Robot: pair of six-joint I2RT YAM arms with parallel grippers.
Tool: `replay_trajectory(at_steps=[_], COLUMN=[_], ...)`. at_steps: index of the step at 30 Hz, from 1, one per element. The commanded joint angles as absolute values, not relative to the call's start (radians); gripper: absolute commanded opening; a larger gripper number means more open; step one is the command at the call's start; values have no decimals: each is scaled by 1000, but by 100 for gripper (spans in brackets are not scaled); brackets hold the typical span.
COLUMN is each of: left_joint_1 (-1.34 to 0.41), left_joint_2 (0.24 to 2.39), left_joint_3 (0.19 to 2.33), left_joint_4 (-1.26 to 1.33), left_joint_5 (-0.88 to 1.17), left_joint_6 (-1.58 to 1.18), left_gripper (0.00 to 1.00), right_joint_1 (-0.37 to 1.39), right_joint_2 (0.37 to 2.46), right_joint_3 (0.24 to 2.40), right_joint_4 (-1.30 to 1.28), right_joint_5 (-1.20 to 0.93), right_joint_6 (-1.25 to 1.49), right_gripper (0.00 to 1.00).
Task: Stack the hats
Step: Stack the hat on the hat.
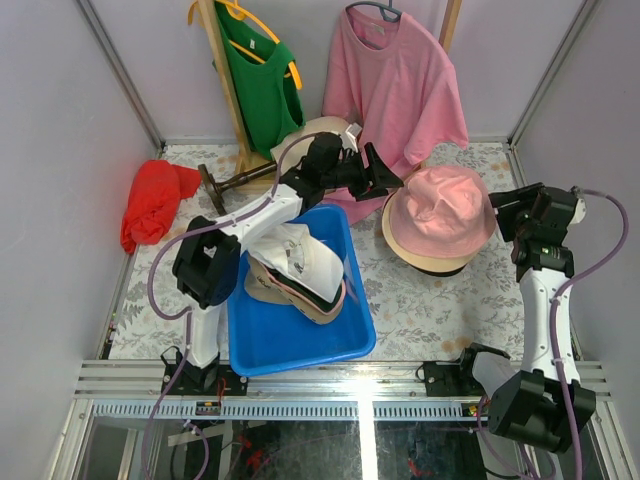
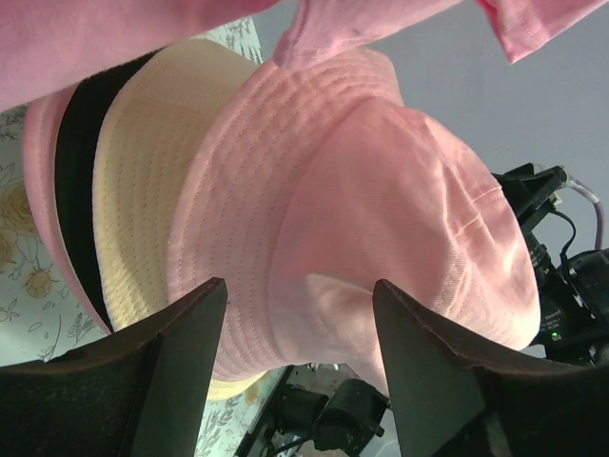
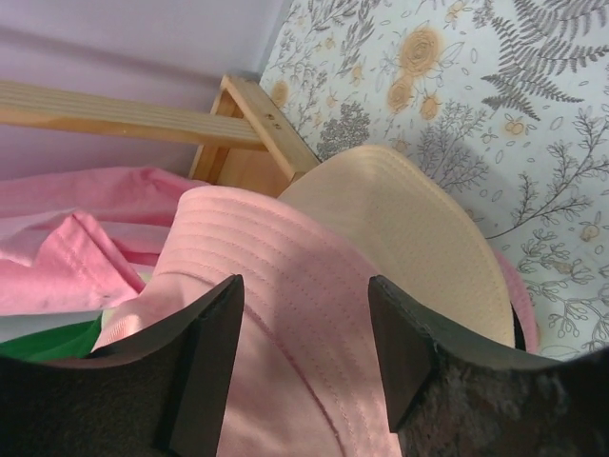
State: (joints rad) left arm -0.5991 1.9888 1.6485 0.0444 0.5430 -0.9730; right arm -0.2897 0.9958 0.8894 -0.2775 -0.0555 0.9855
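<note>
A pink bucket hat (image 1: 442, 207) tops a stack of hats on the table, over a tan hat (image 1: 415, 252) and a black one (image 1: 447, 270). In the left wrist view the pink hat (image 2: 381, 209) fills the frame with cream (image 2: 143, 190), black (image 2: 76, 171) and pink brims beneath. My left gripper (image 1: 392, 180) is open just left of the stack (image 2: 300, 314). My right gripper (image 1: 500, 212) is open at the stack's right side (image 3: 304, 295), over the pink hat (image 3: 285, 314). More hats, white (image 1: 305, 255) and tan, lie in the blue tub (image 1: 290, 340).
A pink shirt (image 1: 395, 85) and a green top (image 1: 262, 85) hang at the back on a wooden rack. A cream mannequin head (image 1: 315, 135) lies behind the left arm. A red cloth bundle (image 1: 155, 200) sits far left.
</note>
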Motion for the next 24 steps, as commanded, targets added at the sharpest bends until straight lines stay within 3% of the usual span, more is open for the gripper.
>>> replay_trajectory(at_steps=[1, 18, 24], left_joint_1=[-590, -579, -582], left_joint_2=[2014, 2112, 2159], left_joint_3=[1684, 1685, 1739], left_joint_4=[138, 194, 209], left_joint_5=[652, 680, 678], left_joint_6=[-1021, -1051, -1078], left_gripper=[63, 65, 66], right_joint_1=[-303, -307, -308], right_joint_2=[1008, 1074, 1135], right_joint_3=[906, 919, 932], right_joint_4=[-192, -203, -202], right_joint_5=[-197, -331, -328], right_joint_6=[961, 931, 949], right_gripper=[63, 65, 60])
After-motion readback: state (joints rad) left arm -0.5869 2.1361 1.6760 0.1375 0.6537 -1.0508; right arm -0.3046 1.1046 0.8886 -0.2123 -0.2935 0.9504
